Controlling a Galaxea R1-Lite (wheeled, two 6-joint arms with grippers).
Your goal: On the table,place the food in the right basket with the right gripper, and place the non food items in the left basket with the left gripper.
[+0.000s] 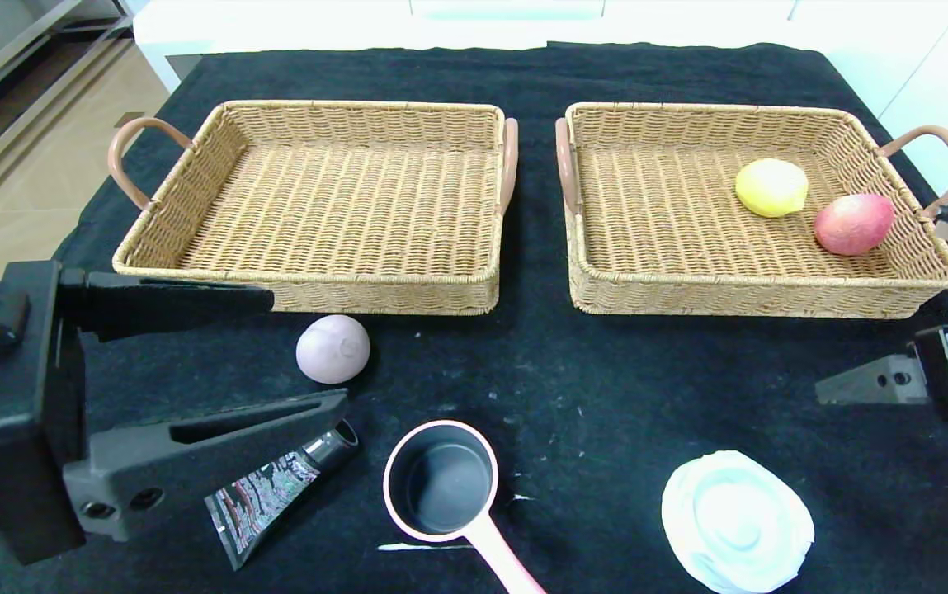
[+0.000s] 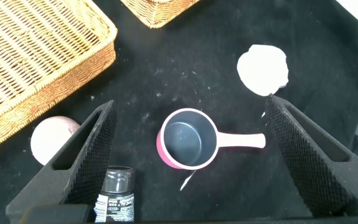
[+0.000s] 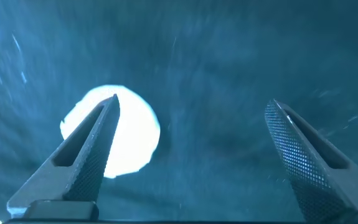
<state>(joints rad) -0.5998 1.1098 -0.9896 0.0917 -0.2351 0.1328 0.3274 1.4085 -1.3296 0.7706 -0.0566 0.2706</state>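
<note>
Black cloth covers the whole table, flecked with pale specks, and a white counter runs along behind it. Nearest the robot, the round white dish lies flat on the cloth on the right side, and the pink pan stands upright beside it toward the middle, dark inside showing, handle pointing back at the robot. There's a small white tear in the cloth just next to that handle. Left of the pan lies the black tube, grey cap pointing toward the baskets, partly hidden by the left gripper. That gripper hangs high over the near left of the table, jaws spread wide, nothing between them; from its wrist camera the pan sits right in the gap. A little further out, the mauve-grey ball rests on the cloth just in front of the left basket. Over on the right edge, the right gripper hovers above the cloth near the dish, fingers wide apart and holding nothing. Further back, the two wicker baskets stand side by side, handles nearly touching. The right basket holds the lemon and the peach, close together at its right end.
</note>
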